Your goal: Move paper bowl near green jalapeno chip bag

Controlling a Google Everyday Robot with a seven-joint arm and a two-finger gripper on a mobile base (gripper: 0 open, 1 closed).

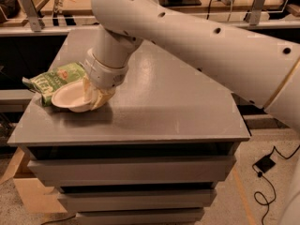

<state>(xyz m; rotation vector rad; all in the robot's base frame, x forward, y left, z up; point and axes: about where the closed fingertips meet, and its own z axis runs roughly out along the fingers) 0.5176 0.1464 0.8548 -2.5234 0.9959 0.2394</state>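
One bowl (69, 97) sits at the left of the grey tabletop (164, 107), its inside showing plain white, its far rim overlapping the near edge of the one bag (54, 80), which lies crinkled just behind it. The one tool (96, 96) is down at the bowl's right side and is opening to let go of that rim, with the thick white arm reaching in from the upper right.

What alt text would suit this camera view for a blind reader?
A large white robot arm reaches down to a grey table, its gripper at the rim of a white paper bowl lying right beside a green chip bag.
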